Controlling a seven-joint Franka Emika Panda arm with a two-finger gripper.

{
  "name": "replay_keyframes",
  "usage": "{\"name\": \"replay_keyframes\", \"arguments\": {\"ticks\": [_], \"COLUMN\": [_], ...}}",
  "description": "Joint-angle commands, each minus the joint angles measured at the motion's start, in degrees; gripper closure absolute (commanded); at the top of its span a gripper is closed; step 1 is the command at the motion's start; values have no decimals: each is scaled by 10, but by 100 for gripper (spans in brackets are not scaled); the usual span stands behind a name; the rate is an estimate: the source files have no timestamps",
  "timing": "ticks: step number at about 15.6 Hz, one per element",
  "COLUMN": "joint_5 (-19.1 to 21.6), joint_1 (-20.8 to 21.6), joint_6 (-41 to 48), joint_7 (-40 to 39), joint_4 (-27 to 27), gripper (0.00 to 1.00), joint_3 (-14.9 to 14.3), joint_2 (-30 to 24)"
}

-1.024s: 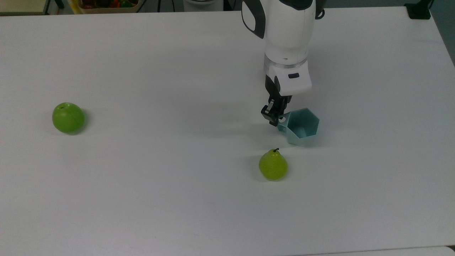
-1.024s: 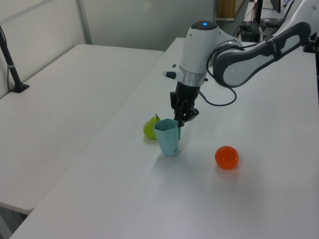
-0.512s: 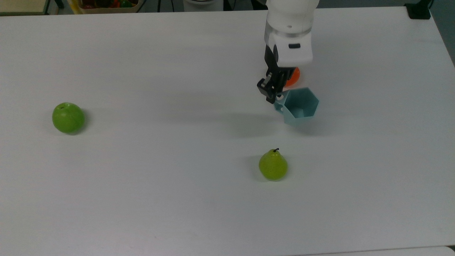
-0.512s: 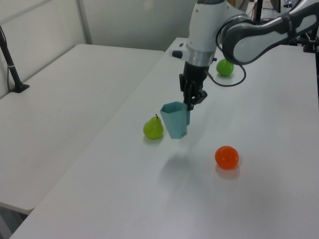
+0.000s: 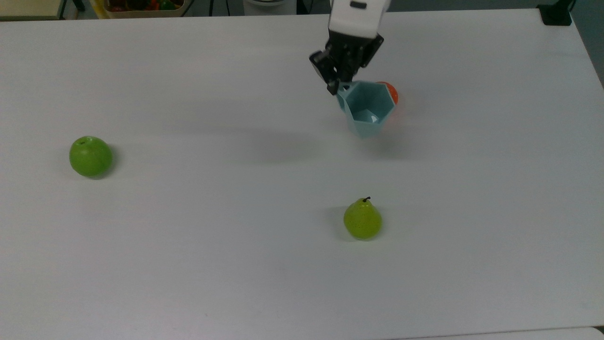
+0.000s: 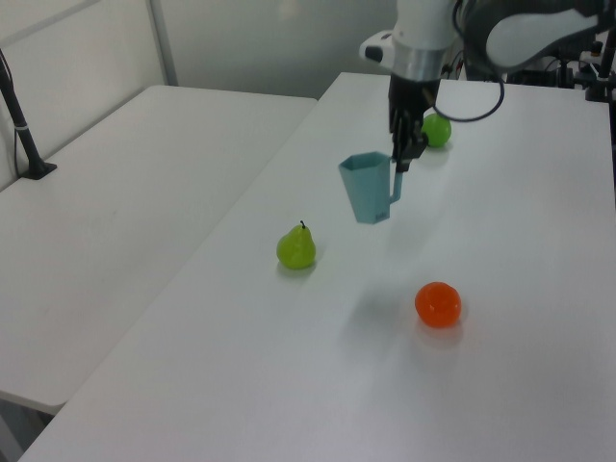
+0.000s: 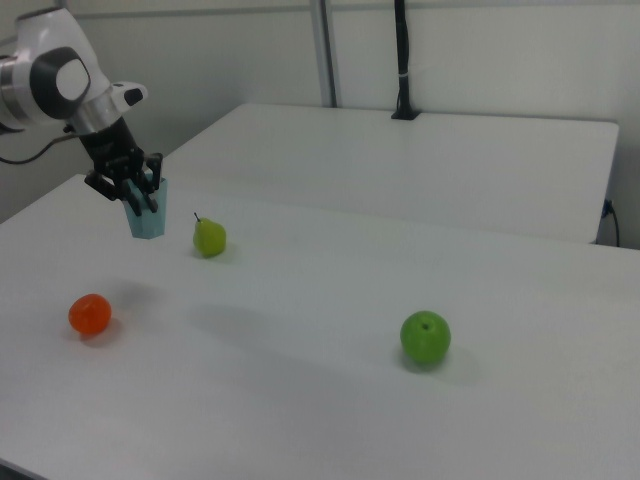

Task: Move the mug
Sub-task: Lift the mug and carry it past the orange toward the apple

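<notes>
Pincer (image 5: pixel 340 84) pointing down, clamped on mug (image 5: pixel 367 107) handle, mug lifted off table (image 5: pixel 188 264)

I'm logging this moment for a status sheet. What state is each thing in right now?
mug: lifted off the table, upright, opening up, held by its handle
gripper: shut on the mug's handle
pear: standing on the table, stem up, untouched
green apple: resting on the table, untouched
orange fruit: resting on the table, untouched
</notes>
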State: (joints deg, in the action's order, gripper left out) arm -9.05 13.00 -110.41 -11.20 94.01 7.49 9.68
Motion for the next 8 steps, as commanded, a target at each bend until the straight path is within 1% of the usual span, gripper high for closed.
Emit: {"name": "replay_keyframes", "arguments": {"ticks": [1,3,6,8], "joint_5": [3,3,3,1], "joint_1": [8,8,9,9], "joint_6": [57,78,76,71], "joint_7": [65,100,148,181], "joint_4": [32,38,84,114], "gripper": [100,100,100,100], "joint_3": [-34,-55,-78,-89], "joint_2": [-66,-80,-113,-123]}}
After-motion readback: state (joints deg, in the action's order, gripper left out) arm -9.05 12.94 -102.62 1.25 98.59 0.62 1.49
